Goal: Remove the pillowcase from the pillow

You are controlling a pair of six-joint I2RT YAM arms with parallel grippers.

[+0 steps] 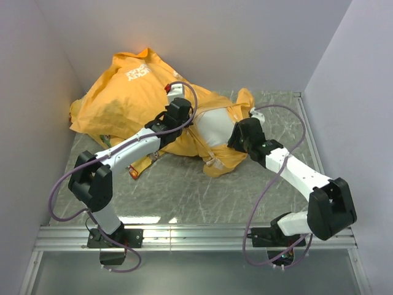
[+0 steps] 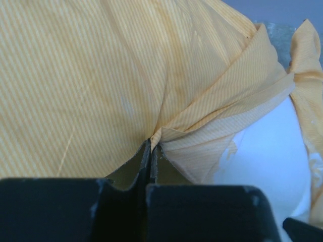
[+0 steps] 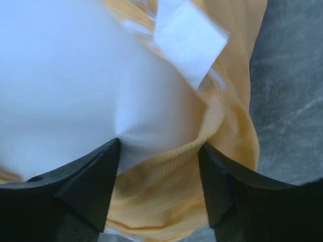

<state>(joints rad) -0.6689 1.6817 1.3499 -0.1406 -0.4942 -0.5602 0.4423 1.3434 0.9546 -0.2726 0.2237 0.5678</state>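
Pillowcase fold pinched tight in my left gripper for peeling back, I reckon — right gripper, partly open, is closing on the pillowcase's edge beside the exposed pillow.

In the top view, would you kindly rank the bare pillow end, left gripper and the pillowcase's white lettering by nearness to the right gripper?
1. Bare pillow end, beside the right gripper.
2. Left gripper, farther left.
3. White lettering, far back-left.

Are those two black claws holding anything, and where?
The left tool pinches a fold of the orange cloth pillowcase by its opening. The right tool stands open around the pillowcase's edge, beside the plump white pillow.
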